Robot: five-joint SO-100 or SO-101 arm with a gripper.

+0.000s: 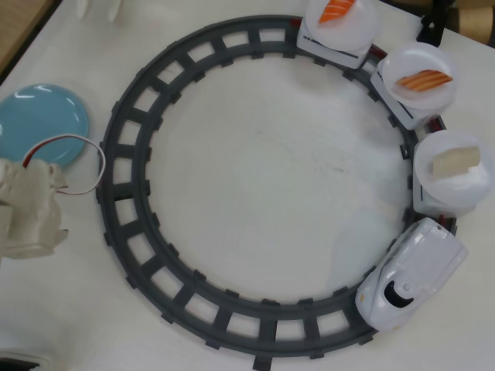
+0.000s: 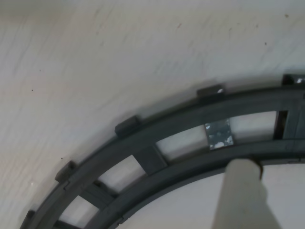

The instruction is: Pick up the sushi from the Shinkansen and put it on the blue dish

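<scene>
In the overhead view the pale cream sushi (image 1: pixel 455 161) lies on the round white plate of the car just behind the nose of the white Shinkansen (image 1: pixel 410 274), on the right side of the track. The light-blue dish (image 1: pixel 39 122) sits far left, bare. My white arm (image 1: pixel 31 209) is at the left edge, just below the dish and far from the train. In the wrist view one pale finger (image 2: pixel 240 191) rises from the bottom edge over the track; the other finger is out of sight, so I cannot tell if the gripper is open.
The dark grey circular track (image 1: pixel 147 116) fills the table's middle and shows in the wrist view (image 2: pixel 157 138). Two orange salmon sushi (image 1: pixel 424 79) (image 1: pixel 337 9) ride on white plates on the rear cars at top right. A red-and-white wire (image 1: pixel 85 143) loops from the arm.
</scene>
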